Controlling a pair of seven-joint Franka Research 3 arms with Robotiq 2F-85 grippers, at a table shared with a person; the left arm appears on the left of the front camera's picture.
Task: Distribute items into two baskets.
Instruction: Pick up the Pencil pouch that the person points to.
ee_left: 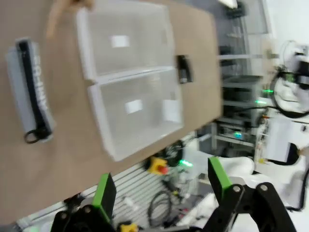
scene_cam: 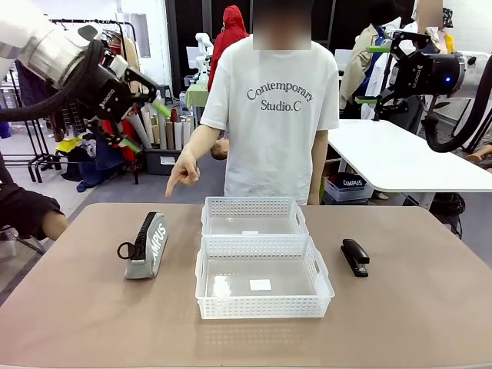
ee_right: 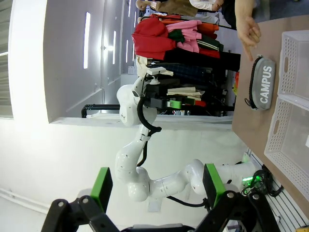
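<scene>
Two white lattice baskets stand end to end mid-table, the wider near basket [scene_cam: 264,309] [ee_left: 140,108] and the smaller far basket [scene_cam: 254,207] [ee_left: 123,41]; both hold nothing but a small white label. The grey "CAMPUS" pouch [scene_cam: 147,244] [ee_left: 30,89] [ee_right: 263,83] lies left of them. The black stapler [scene_cam: 355,256] [ee_left: 182,68] lies to their right. A person's hand [scene_cam: 183,173] [ee_right: 249,30] points down at the pouch. My left gripper [scene_cam: 137,114] [ee_left: 161,186] hangs open high at the left. My right gripper [scene_cam: 378,73] [ee_right: 157,186] is open high at the right.
The person stands at the far edge behind the baskets. A white table [scene_cam: 400,157] with a bin beneath it is behind on the right, clothes racks on the left. Bare brown tabletop [scene_cam: 415,323] surrounds the baskets.
</scene>
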